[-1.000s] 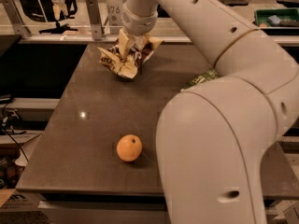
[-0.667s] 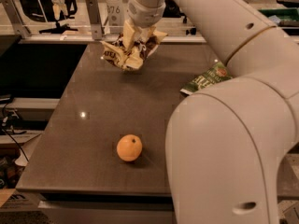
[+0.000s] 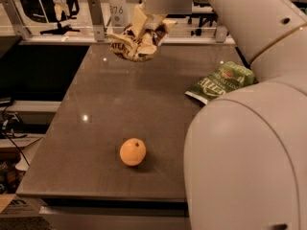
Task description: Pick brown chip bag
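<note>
The brown chip bag [image 3: 136,41], crumpled dark brown and cream yellow, hangs in the air above the far edge of the dark table [image 3: 110,109]. My gripper [image 3: 147,19] comes down from the top of the view and is shut on the bag's upper part. The bag covers most of the fingers. My white arm fills the right side of the view.
An orange [image 3: 133,151] lies near the table's front edge. A green chip bag [image 3: 219,82] lies flat at the right, partly behind my arm. A metal rail and shelving [image 3: 96,13] run behind the table. The table's left edge drops to the floor.
The gripper has risen with the brown chip bag, which has left the table top and now hangs higher and further back.
</note>
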Available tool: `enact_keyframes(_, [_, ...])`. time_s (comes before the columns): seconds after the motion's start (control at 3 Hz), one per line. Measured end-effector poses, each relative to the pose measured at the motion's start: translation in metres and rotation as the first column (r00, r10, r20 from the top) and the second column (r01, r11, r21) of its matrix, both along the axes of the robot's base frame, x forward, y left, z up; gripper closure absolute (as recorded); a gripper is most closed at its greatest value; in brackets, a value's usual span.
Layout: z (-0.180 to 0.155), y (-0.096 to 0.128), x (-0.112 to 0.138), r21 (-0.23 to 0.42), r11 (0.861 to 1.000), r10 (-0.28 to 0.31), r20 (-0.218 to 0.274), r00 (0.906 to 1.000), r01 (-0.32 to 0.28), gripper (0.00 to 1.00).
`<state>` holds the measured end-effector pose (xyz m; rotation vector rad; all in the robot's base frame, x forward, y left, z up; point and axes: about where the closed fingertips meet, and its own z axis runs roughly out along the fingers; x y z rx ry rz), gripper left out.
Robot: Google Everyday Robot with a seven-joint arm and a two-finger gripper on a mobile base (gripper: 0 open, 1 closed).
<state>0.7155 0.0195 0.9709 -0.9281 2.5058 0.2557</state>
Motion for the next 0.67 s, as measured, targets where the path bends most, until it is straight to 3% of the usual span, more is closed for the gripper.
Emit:
enact_keyframes(0.33, [0.0377, -0.0103, -0.0047, 0.04, 0.997, 0.057, 0.078, 0.9953, -0.06, 1.0])
enact_keyframes(0.67, [0.0376, -0.0102, -0.0047, 0.04, 0.997, 0.057, 0.078, 0.9953, -0.06, 1.0])
